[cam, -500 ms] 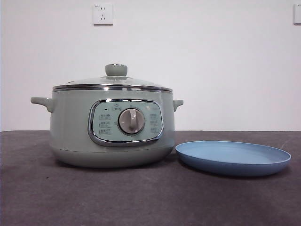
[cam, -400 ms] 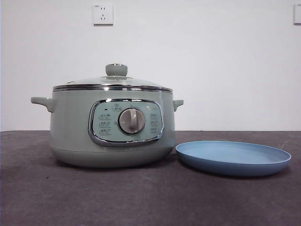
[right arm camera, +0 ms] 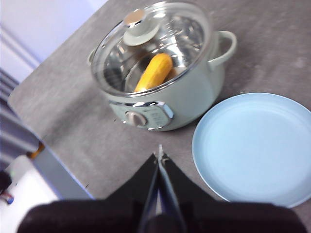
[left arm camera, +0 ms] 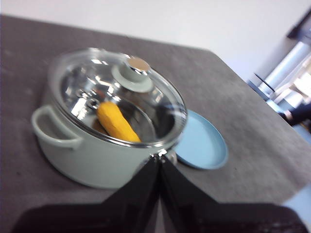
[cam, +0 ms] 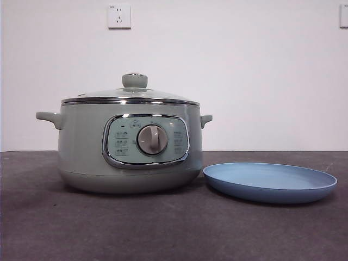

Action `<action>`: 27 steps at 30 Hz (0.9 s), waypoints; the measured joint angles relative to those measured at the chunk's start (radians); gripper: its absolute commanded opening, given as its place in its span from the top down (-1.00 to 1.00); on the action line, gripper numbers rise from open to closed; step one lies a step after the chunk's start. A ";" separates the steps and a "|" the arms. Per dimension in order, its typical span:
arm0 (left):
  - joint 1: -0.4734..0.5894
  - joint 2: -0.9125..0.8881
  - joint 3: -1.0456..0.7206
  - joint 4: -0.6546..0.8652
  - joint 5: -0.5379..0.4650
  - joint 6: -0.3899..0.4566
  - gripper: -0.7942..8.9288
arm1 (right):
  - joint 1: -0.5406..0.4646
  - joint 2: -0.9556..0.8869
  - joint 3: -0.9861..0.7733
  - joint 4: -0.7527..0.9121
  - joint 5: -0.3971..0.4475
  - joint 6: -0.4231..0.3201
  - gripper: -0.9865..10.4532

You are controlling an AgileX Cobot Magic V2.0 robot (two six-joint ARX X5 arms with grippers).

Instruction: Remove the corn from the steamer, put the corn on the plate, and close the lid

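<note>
Lying slantwise under glass domed lid, yellow stubby corn; nearer left gripper, pressed together like right gripper.

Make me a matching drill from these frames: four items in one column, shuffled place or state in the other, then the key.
Items
1. corn
2. glass lid
3. blue plate
4. left claw

Place or state
A. lies bare on the table beside the steamer
B. shut, back from the steamer, holding nothing
C. lies inside the steamer, seen through the glass
D. sits closed on the steamer's rim

Pairs: 1-C, 2-D, 3-A, 4-B
</note>
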 measured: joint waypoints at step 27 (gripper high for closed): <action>-0.003 0.055 0.035 0.070 0.024 0.036 -0.34 | 0.023 0.014 0.010 -0.007 0.000 -0.020 -0.16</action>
